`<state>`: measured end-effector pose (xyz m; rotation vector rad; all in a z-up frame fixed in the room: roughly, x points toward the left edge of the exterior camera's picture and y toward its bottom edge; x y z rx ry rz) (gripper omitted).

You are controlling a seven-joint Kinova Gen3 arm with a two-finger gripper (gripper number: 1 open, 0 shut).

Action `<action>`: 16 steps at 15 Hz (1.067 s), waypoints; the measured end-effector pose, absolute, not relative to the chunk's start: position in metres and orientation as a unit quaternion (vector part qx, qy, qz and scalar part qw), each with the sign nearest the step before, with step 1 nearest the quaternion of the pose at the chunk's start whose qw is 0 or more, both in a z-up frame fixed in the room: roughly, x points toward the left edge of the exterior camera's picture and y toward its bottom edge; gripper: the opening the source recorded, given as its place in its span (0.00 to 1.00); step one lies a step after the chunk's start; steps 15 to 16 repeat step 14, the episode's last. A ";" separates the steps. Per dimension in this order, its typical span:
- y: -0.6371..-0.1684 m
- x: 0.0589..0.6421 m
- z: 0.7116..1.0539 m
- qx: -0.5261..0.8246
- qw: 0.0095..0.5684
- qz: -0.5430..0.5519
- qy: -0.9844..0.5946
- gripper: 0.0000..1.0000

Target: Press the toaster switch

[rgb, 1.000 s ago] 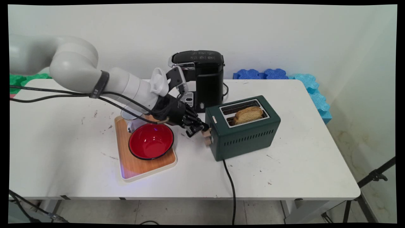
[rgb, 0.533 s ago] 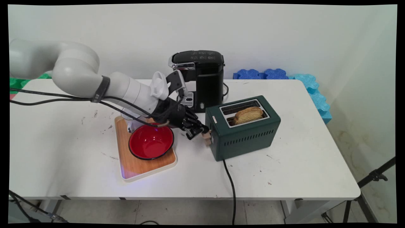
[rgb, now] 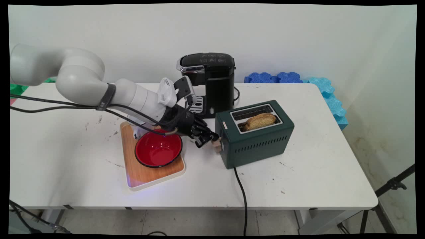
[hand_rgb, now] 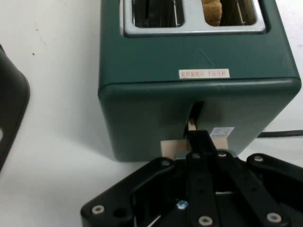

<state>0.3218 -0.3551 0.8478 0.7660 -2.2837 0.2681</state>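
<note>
The gripper point(rgb: 212, 138) is pressed together on top of the toaster's point(rgb: 257, 141) lever point(hand_rgb: 191, 142) (wooden). Toast point(rgb: 260, 120) sits in one slot beyond it; a red bowl point(rgb: 158, 150) lies to its left.

A white table point(rgb: 298, 186), scuffed with dark marks, stands against a plain white wall point(rgb: 132, 30). Blue foam mats point(rgb: 275, 77) lean behind it. A black tripod leg point(rgb: 391, 184) stands on the pale floor point(rgb: 375, 156) at right.

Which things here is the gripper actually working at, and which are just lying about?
In play:
- gripper, jaws together, at the wooden lever
- green toaster that carries that lever
- bread slice in one toaster slot

Lying about:
- red bowl on the wooden tray
- black coffee machine behind
</note>
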 end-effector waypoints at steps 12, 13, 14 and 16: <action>-0.352 0.326 0.842 0.300 0.350 0.104 -0.881 0.00; -0.351 0.326 0.842 0.300 0.350 0.104 -0.881 0.00; -0.351 0.327 0.842 0.300 0.350 0.104 -0.881 0.00; -0.351 0.327 0.842 0.300 0.350 0.104 -0.881 0.00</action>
